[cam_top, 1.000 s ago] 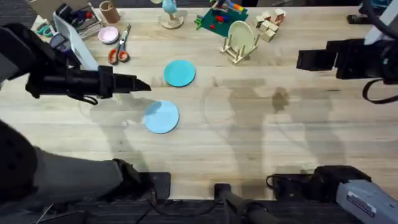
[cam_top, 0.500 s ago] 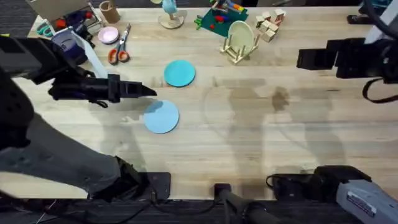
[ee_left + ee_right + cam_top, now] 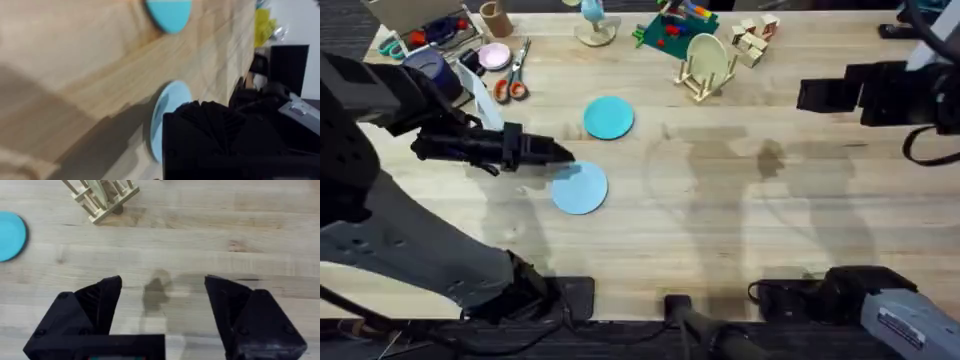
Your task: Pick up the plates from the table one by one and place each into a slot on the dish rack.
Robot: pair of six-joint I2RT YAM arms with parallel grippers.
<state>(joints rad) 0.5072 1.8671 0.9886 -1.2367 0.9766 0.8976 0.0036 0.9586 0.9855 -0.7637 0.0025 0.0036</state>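
A pale light blue plate [image 3: 580, 188] lies flat on the table [image 3: 720, 210], left of centre. My left gripper [image 3: 565, 152] hovers at that plate's far-left rim, turned on its side. In the left wrist view the pale blue plate [image 3: 169, 112] sits right against the black gripper body, with the turquoise plate [image 3: 169, 12] beyond. The turquoise plate [image 3: 609, 117] lies flat farther back. The wooden dish rack [image 3: 705, 72] stands at the back with a pale cream plate upright in it. My right gripper [image 3: 803, 95] [image 3: 162, 310] hangs open over bare wood at the right, holding nothing.
Orange-handled scissors [image 3: 510, 78], a pink bowl [image 3: 494, 56] and mixed clutter crowd the back left corner. A green toy board [image 3: 672, 28] and wooden blocks [image 3: 755, 40] stand behind the rack. The dish rack [image 3: 100, 200] shows in the right wrist view.
My left arm has moved right and nearer, bringing its gripper down to the pale blue plate's rim. The right arm and both plates have stayed put.
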